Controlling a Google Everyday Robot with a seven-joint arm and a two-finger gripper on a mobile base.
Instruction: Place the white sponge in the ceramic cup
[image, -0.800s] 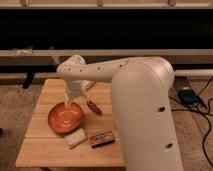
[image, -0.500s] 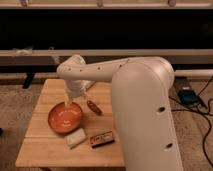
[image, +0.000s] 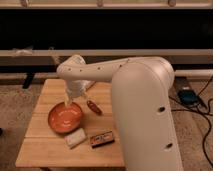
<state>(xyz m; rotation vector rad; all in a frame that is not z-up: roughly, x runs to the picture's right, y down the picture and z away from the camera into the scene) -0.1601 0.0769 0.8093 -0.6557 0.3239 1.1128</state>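
Note:
The white sponge (image: 76, 138) is a small cream-white block. It lies on the wooden table (image: 45, 150), just in front of the orange bowl (image: 65, 118) and left of the dark flat box (image: 102, 139). My gripper (image: 69, 102) hangs from the white arm over the bowl's far rim, well behind the sponge and apart from it. The ceramic cup does not show in this view; the arm covers part of the table's back.
A reddish-brown oblong item (image: 93, 106) lies right of the bowl. The big white arm body (image: 145, 115) covers the table's right side. A dark wall with rails stands behind. Cables and a blue device (image: 187, 95) lie on the floor at right.

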